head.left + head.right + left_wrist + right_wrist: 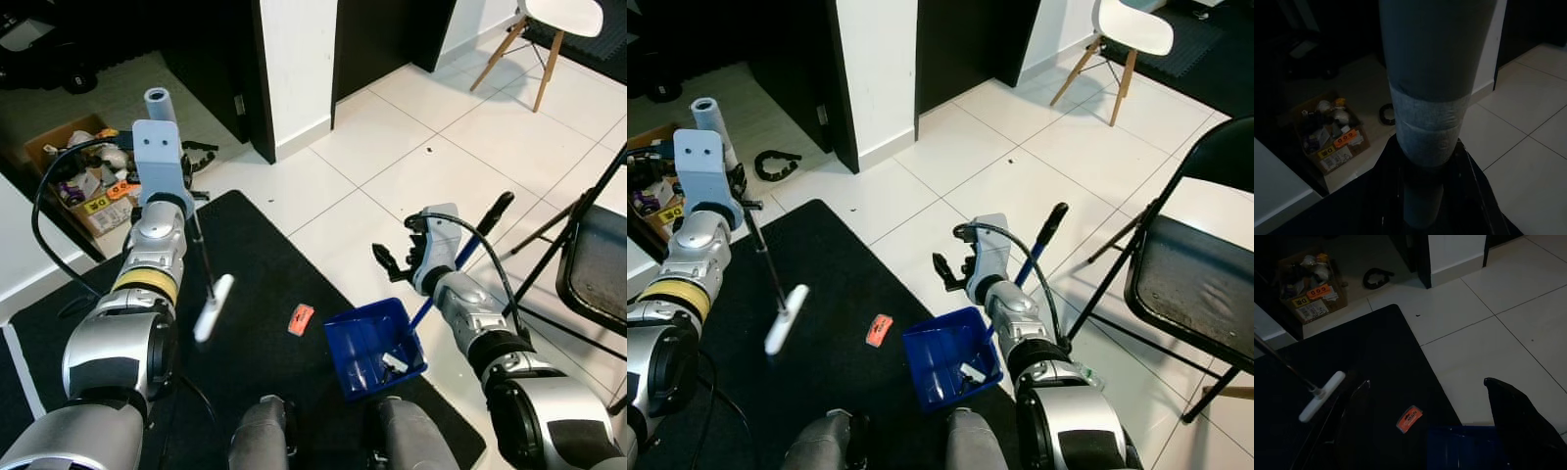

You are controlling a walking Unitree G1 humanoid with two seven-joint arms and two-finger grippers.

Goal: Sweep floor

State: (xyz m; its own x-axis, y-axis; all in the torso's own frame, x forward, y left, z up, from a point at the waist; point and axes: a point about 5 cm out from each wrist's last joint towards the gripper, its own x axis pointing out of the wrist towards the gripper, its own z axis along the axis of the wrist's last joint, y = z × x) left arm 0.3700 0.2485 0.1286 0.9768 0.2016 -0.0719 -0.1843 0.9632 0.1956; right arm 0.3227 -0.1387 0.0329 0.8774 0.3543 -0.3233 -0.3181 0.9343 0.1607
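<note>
My left gripper (160, 186) is shut on the grey handle (1425, 112) of a sweeper. Its thin black rod slants down to a white head (214, 308) hovering over the black mat (255, 245). An orange wrapper (301, 319) lies on the mat between the sweeper head and a blue dustpan (372, 348). A small white scrap (395, 363) rests inside the pan. My right gripper (400, 253) is just above the pan, open and empty; the pan's long blue handle (480, 235) rises behind the wrist to a black tip.
A black folding chair (1190, 284) stands close on my right. A cardboard box of clutter (83, 171) sits at the far left, and a white wall corner (294, 78) rises ahead. White tiles lie beyond the mat, with a white chair (558, 15) at the far right.
</note>
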